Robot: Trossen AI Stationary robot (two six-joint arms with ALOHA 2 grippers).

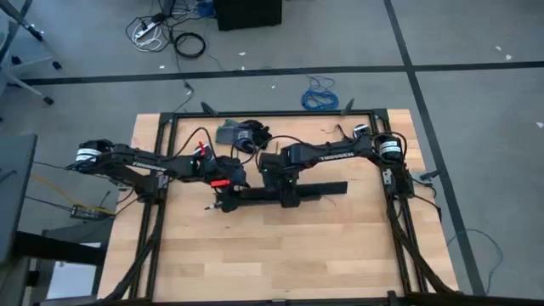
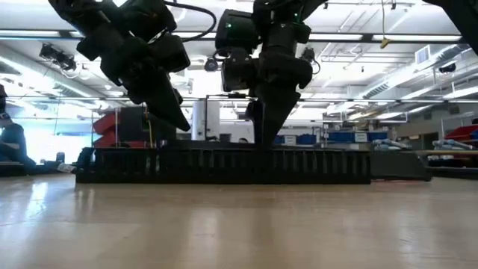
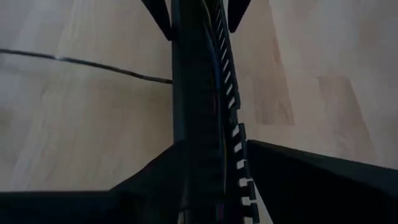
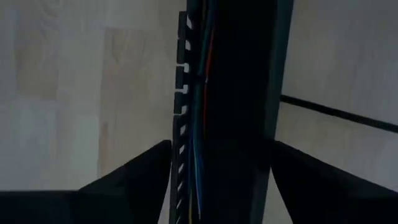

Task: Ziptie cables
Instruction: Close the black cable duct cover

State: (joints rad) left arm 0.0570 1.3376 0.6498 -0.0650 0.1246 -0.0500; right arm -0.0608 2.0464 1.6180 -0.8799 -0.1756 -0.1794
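High view: the black slotted cable duct (image 1: 289,192) runs lengthwise between my 2 grippers. My left gripper (image 1: 226,202) straddles its near end, my right gripper (image 1: 289,199) its middle, jaws spread either side. The thin cables (image 4: 200,93) lie inside, along its axis.

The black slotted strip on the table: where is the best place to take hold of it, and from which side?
Probably from above, across its narrow width. The black slotted strip lies flat and long on the wooden table, so only its two long edges offer opposing faces. The free end beyond the right claw looks easiest; the left claw already sits at the other end, and thin cables run along the channel.
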